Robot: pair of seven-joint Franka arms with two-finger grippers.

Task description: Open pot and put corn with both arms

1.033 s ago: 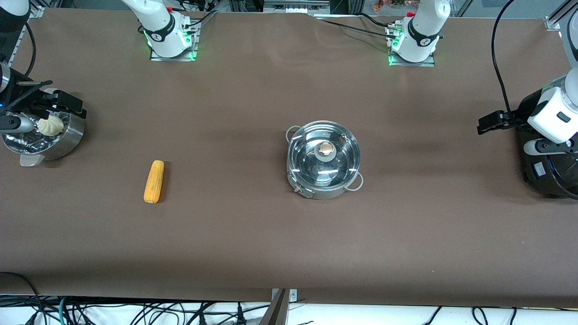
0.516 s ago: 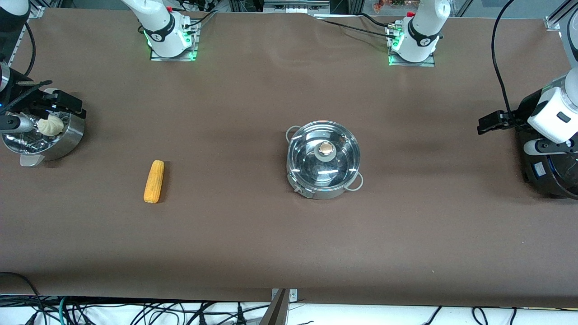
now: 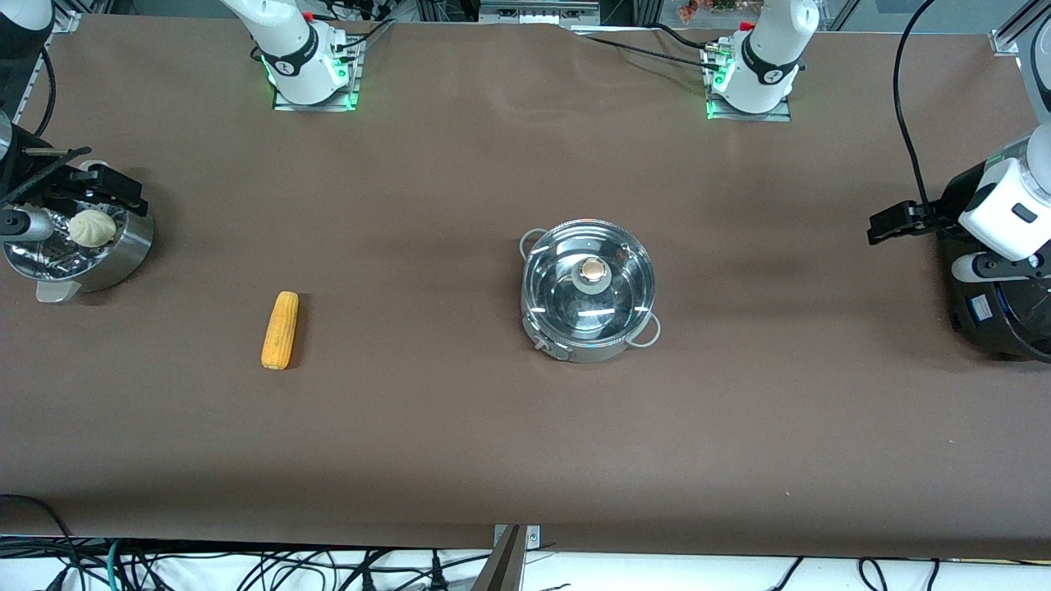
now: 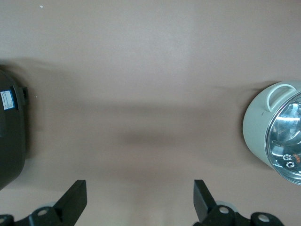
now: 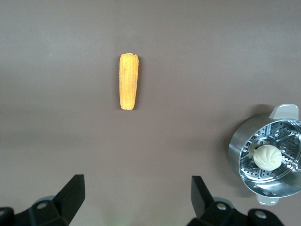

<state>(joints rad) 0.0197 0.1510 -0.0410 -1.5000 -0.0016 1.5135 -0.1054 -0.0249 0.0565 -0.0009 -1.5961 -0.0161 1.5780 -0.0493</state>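
The steel pot stands mid-table with its glass lid on, tan knob up; its rim and a loop handle show in the left wrist view. The corn lies flat on the mat toward the right arm's end, apart from everything. My right gripper hangs open and empty over the rim of the steamer pot. My left gripper hangs open and empty over bare mat beside the rice cooker.
A perforated steamer pot holding a white bun stands at the right arm's end. A big black rice cooker stands at the left arm's end. Brown mat lies between corn and pot.
My right gripper has drifted slightly toward the right arm's end of the table, uncovering more of the bun. The left arm, pot and corn have not moved.
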